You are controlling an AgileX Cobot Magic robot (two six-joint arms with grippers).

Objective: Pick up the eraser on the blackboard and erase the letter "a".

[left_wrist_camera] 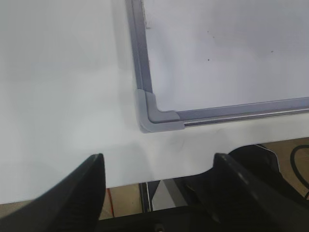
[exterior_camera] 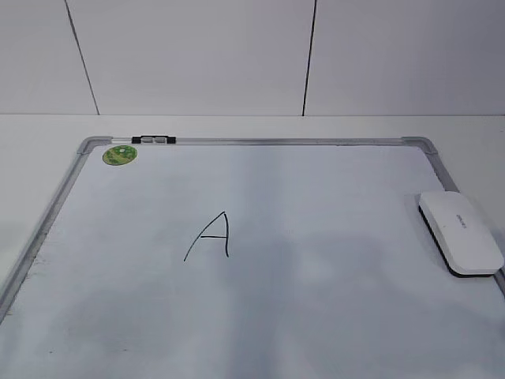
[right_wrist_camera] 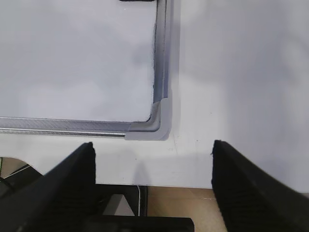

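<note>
The eraser (exterior_camera: 460, 232) lies at the blackboard's (exterior_camera: 316, 316) right edge, well apart from the letter (exterior_camera: 211, 235) near the middle. Left claw (left_wrist_camera: 159, 181) and right claw (right_wrist_camera: 152, 166) both gape, empty, over the bench (left_wrist_camera: 58, 96).

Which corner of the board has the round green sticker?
The far left corner, with the green sticker just inside it. The far right corner, near left corner and near right corner have none.

Lab-like test bench, plain white table (exterior_camera: 47, 134), bare panelled wall (exterior_camera: 197, 55)
</note>
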